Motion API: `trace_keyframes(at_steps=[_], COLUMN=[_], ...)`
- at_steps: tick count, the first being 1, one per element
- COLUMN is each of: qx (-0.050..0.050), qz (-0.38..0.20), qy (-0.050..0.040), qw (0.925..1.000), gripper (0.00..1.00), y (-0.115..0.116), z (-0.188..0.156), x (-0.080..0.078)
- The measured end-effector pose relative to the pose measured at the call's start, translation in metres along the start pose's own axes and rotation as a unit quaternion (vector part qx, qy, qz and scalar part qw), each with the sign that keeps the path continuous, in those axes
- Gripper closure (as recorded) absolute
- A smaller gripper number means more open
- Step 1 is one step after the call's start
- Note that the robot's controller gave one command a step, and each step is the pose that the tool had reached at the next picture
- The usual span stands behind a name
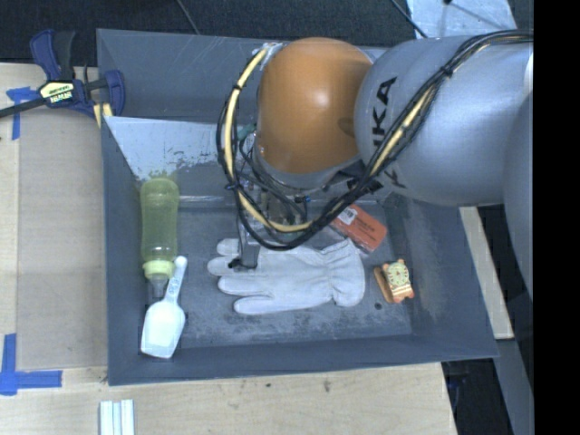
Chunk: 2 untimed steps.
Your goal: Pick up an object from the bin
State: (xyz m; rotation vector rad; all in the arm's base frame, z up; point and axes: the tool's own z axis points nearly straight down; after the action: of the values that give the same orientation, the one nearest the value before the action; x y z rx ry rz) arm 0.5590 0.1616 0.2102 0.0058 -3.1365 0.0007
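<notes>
The gripper (246, 254) is hanging low at the finger end of a white glove (299, 284) lying flat mid-bin (272, 353), between a green bottle (159, 220) and an orange packet (362, 230), and I cannot tell whether it is spread or pressed together.

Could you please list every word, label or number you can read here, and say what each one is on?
"KA": black letters on the arm; any others are hidden.
Orange packet: print too blurred to read.
Small box: print too small to read.
Bottle, scoop, glove: no text seen.
</notes>
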Motion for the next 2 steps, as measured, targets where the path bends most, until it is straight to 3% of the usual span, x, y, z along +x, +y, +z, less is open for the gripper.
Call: trace_keyframes(at_steps=[1, 2], qx=[-0.001, -0.002], qz=[0.002, -0.030], qy=[-0.0039, -0.0076], qw=[1.0000, 0.9995], gripper=[0.00, 0.00], y=[-0.001, -0.024], z=[-0.005, 0.026], x=[-0.001, -0.008])
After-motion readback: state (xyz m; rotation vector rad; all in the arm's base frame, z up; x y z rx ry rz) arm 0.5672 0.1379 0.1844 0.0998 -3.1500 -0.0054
